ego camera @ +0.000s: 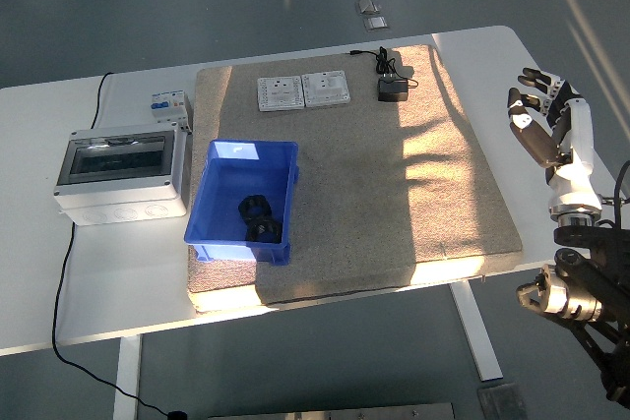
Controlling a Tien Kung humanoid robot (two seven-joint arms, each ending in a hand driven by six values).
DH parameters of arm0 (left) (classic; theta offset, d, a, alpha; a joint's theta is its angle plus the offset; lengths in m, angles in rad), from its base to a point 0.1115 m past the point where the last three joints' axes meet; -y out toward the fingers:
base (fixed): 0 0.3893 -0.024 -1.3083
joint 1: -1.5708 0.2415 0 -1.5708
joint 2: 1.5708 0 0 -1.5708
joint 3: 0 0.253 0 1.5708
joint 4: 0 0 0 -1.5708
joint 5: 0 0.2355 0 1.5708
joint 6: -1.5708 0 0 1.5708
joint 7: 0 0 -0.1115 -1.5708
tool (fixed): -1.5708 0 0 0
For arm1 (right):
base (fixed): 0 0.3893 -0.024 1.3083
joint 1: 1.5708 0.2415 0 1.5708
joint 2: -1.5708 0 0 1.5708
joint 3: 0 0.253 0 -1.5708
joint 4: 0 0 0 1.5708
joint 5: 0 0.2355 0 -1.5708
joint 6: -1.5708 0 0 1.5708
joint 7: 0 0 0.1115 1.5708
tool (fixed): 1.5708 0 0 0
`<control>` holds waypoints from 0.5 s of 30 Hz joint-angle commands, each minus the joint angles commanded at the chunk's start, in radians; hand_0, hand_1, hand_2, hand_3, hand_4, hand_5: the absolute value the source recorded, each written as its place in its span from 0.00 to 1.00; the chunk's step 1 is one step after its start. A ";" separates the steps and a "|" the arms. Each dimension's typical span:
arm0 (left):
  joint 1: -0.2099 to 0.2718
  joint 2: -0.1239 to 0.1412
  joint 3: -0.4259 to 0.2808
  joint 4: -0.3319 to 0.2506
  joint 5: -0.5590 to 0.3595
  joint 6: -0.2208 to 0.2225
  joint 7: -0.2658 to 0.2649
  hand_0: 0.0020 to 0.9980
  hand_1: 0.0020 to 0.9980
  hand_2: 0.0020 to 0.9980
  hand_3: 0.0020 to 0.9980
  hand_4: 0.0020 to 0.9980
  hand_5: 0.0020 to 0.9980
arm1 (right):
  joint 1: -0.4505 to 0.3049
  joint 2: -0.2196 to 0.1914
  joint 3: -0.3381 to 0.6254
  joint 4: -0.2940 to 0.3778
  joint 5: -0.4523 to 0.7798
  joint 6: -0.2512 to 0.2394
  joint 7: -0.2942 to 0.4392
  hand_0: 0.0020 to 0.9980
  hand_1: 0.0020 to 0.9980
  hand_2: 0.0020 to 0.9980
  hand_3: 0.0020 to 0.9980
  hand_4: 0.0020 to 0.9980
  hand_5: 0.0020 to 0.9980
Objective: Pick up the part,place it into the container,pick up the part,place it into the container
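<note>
At the left of the table (89, 272) stands a grey box (120, 175) with a clear lid, and just behind it a small breaker (168, 106); neither shows print that can be read. Next comes the blue container (219, 233) on the mat (443, 194), with 2 black parts (260, 218) lying together in its near right corner, so both placements look done and nothing seems left to pick. Far on the mat sit 2 white sockets (304, 90) and a black adapter (393, 90), their markings too small to read. At the right edge the right hand (543, 115) is raised off the table, fingers loosely spread, holding nothing.
</note>
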 joint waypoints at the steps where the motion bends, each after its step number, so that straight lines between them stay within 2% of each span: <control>1: 0.001 0.000 -0.009 0.000 0.010 -0.001 0.005 0.69 0.69 0.69 0.64 0.46 0.61 | -0.006 0.003 0.007 0.000 0.019 0.001 0.007 0.65 0.49 0.66 0.65 0.63 0.27; 3: 0.002 -0.001 -0.032 0.000 0.032 -0.005 0.020 0.69 0.69 0.67 0.60 0.47 0.61 | -0.015 0.009 0.016 -0.002 0.057 0.000 0.017 0.65 0.47 0.66 0.65 0.64 0.28; 8: -0.002 -0.005 -0.101 0.000 0.096 -0.011 0.058 0.69 0.69 0.67 0.60 0.47 0.61 | -0.016 0.016 0.030 -0.003 0.081 -0.010 0.027 0.65 0.47 0.66 0.65 0.64 0.28; 9: -0.003 -0.006 -0.111 0.000 0.109 -0.012 0.062 0.70 0.70 0.72 0.62 0.52 0.65 | -0.015 0.016 0.032 -0.003 0.085 -0.012 0.030 0.66 0.49 0.66 0.65 0.64 0.28; 14: -0.005 -0.001 -0.138 0.000 0.139 -0.028 0.066 0.70 0.70 0.72 0.62 0.52 0.65 | -0.012 0.007 0.028 -0.008 0.095 -0.012 0.036 0.66 0.49 0.66 0.65 0.64 0.28; 15: -0.004 0.000 -0.139 0.000 0.137 -0.030 0.066 0.70 0.70 0.73 0.63 0.58 0.68 | -0.013 0.005 0.027 -0.009 0.098 -0.012 0.037 0.71 0.63 0.68 0.64 0.65 0.29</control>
